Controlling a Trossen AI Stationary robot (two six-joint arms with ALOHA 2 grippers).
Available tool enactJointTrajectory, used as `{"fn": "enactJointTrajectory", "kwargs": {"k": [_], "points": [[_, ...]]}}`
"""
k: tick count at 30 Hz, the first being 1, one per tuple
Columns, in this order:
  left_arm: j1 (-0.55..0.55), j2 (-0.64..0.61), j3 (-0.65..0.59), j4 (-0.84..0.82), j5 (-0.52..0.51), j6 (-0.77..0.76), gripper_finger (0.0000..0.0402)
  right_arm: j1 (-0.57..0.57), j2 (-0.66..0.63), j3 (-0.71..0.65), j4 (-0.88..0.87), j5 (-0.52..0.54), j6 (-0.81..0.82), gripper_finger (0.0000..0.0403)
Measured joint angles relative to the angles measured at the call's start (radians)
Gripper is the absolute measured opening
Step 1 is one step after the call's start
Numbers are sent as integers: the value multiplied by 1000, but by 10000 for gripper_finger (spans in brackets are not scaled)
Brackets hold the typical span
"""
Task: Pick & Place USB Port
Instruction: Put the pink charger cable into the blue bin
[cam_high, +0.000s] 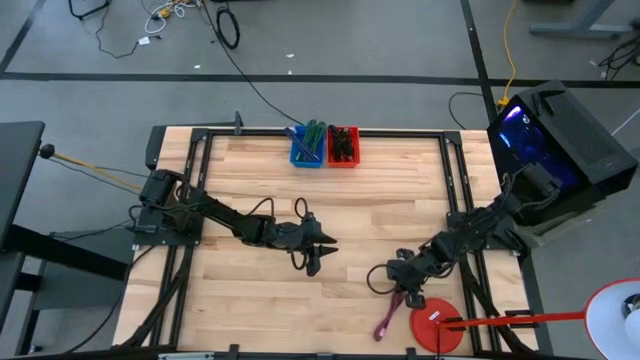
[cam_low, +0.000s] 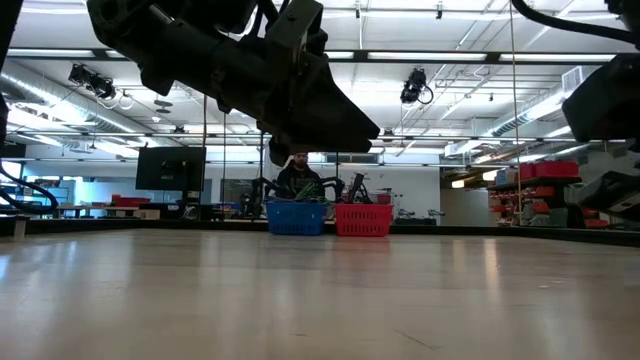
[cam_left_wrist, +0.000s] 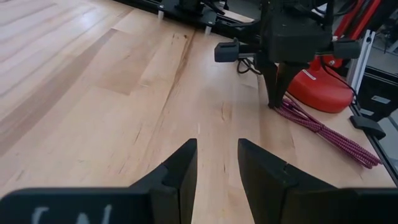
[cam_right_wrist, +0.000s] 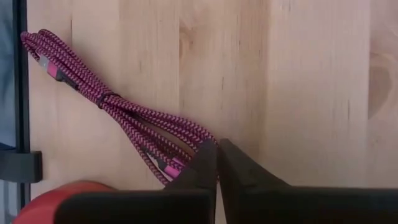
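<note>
A magenta braided USB cable (cam_right_wrist: 124, 112), coiled into a long bundle and tied at its middle, lies flat on the wooden table near its front right. It also shows in the high view (cam_high: 385, 325) and the left wrist view (cam_left_wrist: 323, 134). My right gripper (cam_right_wrist: 216, 146) is shut and slants down at the bundle's looped end; it also shows in the high view (cam_high: 408, 297). My left gripper (cam_left_wrist: 216, 146) hovers open over the table's middle (cam_high: 325, 252), pointing toward the right gripper, with nothing between its fingers. My right gripper comes down steeply from above, and its shut fingertips (cam_left_wrist: 275, 99) meet the looped end of the cable bundle (cam_right_wrist: 200, 134). The loops lie against the side of one fingertip. I cannot tell whether a strand is caught between the fingers. The whole cable rests on the table.
A red round lamp base (cam_high: 437, 325) stands just beyond the cable at the front right corner. A blue bin (cam_high: 307, 147) and a red bin (cam_high: 343, 146) sit at the far edge. A computer case (cam_high: 555, 140) lit blue stands off the table's right side. Bare wood lies between the arms.
</note>
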Motion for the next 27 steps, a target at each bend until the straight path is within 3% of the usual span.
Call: {"fn": "enactJointTrajectory", "kwargs": {"k": [5, 10, 17, 27], "points": [[0, 0, 0, 0, -3, 0, 119, -37, -26, 19, -50, -14, -52, 2], [0, 0, 0, 0, -3, 0, 119, -105, -74, 111, -206, 11, -169, 1], [0, 0, 0, 3, -29, -1, 119, -204, -123, 295, -468, 133, -343, 1], [2, 0, 0, 62, -91, 1, 119, -341, -135, 480, -469, 376, -592, 0]]}}
